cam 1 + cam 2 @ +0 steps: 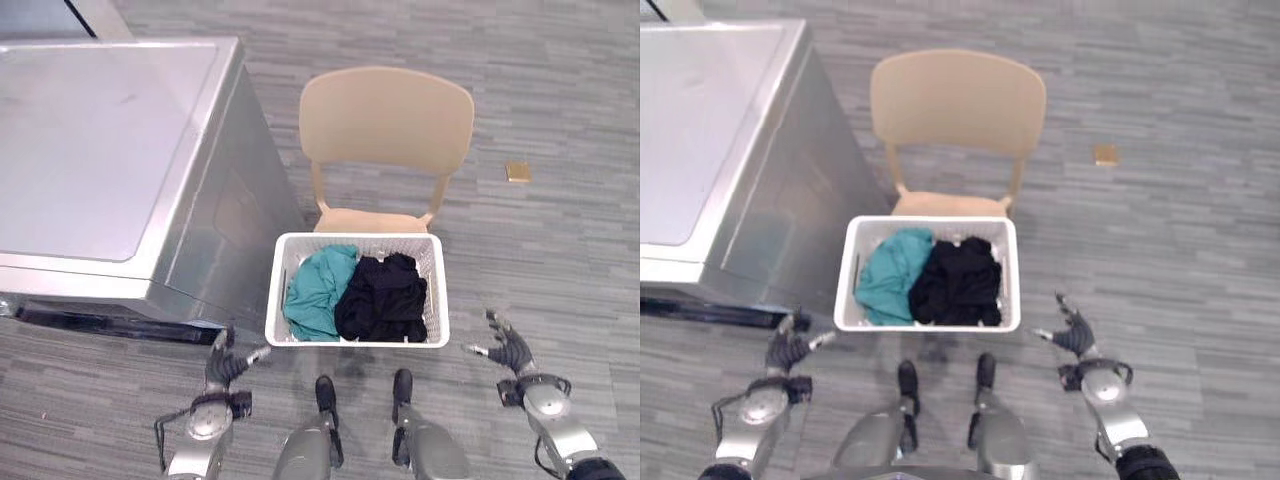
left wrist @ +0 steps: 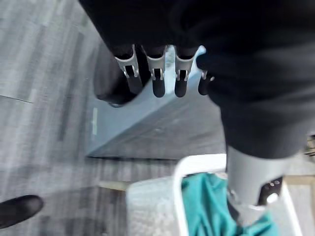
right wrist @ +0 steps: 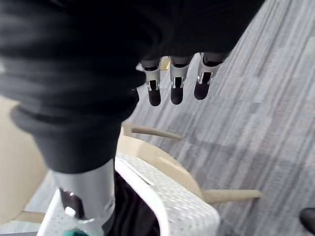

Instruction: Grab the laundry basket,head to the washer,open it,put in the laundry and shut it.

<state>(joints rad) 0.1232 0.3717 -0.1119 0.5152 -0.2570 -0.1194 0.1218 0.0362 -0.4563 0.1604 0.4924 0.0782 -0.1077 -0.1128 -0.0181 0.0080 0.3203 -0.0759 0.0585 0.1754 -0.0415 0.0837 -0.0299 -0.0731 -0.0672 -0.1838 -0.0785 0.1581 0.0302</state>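
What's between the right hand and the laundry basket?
Only bare grey floor lies between the open right hand and the white laundry basket, seen in the left eye view.

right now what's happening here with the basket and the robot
The robot stands over a white laundry basket that sits on a tan chair beside the washer. Teal and black clothes lie in it. The left hand and right hand are open, one on each side of the basket, touching nothing. The basket is not yet grabbed.
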